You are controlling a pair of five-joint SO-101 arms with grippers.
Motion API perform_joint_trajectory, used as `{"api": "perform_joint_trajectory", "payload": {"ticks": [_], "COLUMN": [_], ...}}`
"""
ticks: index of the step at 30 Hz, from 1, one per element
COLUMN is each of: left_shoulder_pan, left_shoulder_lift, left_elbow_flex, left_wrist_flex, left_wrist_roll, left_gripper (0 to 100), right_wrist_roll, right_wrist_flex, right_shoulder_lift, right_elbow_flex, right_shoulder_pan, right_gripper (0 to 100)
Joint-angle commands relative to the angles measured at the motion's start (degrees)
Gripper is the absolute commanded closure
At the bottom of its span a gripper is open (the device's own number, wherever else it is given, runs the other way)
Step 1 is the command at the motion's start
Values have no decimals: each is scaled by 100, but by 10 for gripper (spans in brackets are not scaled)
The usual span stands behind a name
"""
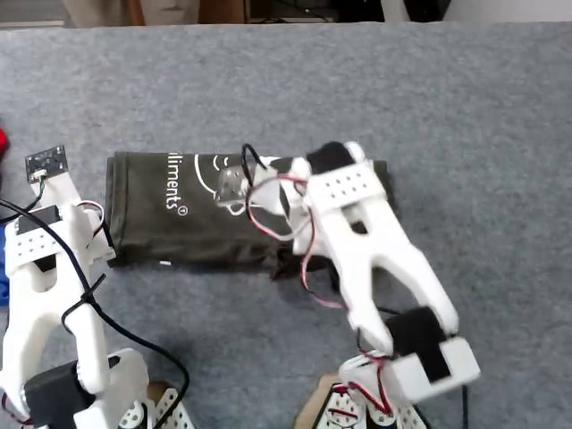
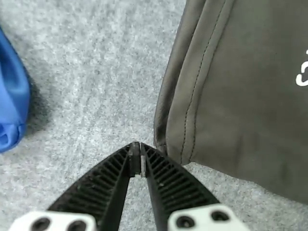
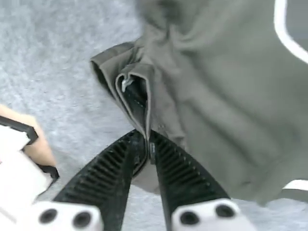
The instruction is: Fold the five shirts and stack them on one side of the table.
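Note:
A dark olive shirt (image 1: 179, 223) with white print lies folded into a long band across the middle of the grey table (image 1: 465, 107). My right arm (image 1: 357, 232) reaches over the shirt's right half. Its gripper (image 3: 147, 139) is shut on a bunched, folded edge of the shirt (image 3: 216, 96), and the cloth runs down between the black ribbed fingers (image 3: 115, 168). My left arm (image 1: 49, 250) stands beside the shirt's left end. Its gripper (image 2: 136, 156) is shut with nothing in it, tips over bare table just off the shirt's seamed corner (image 2: 231, 96).
A blue cloth (image 2: 9, 106) lies at the table's left edge (image 1: 3, 288), with something red (image 1: 2, 140) farther back. Cables loop around both arms. Tan base plates (image 1: 313, 402) sit at the near edge. The far and right parts of the table are bare.

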Motion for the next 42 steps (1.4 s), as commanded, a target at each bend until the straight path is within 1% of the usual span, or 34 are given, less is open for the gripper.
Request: {"api": "perform_joint_trajectory", "payload": {"ticks": [1,9,14,16,18,23,24,26,30,32,34,37,40,42], "left_shoulder_pan": [-18,-35,-35,-26,-9,-9,-9,-26,-35,-35,-18,0,0,9], "left_shoulder_lift": [-180,-180,-180,-180,-180,-180,-180,-180,-180,-180,-180,-180,-136,-127], "left_elbow_flex": [-53,-44,-35,-35,-35,-18,-18,-18,-9,-18,-18,-26,-44,-44], "left_wrist_flex": [-70,-44,-35,-35,-35,-35,-35,-35,-35,-35,-35,-44,-62,-70], "left_wrist_roll": [-26,-26,-26,-26,-26,-26,-26,-26,-26,-26,-26,-26,-26,-18], "left_gripper": [979,979,979,979,979,979,979,979,979,979,979,979,979,979], "right_wrist_roll": [176,448,536,554,554,527,527,475,387,396,404,378,378,369], "right_wrist_flex": [149,527,862,1020,1099,1222,1319,1477,1538,1538,1521,1187,607,255], "right_shoulder_lift": [734,2457,3187,3451,3662,3793,3741,3582,2932,2466,1938,1226,664,435], "right_elbow_flex": [-1130,-3336,-4523,-4884,-5130,-5429,-5499,-5613,-5323,-4734,-3890,-2580,-1288,-567], "right_shoulder_pan": [207,558,549,549,558,585,629,708,963,989,945,884,945,919], "right_gripper": [995,995,993,974,897,622,584,547,578,637,754,997,936,954]}}
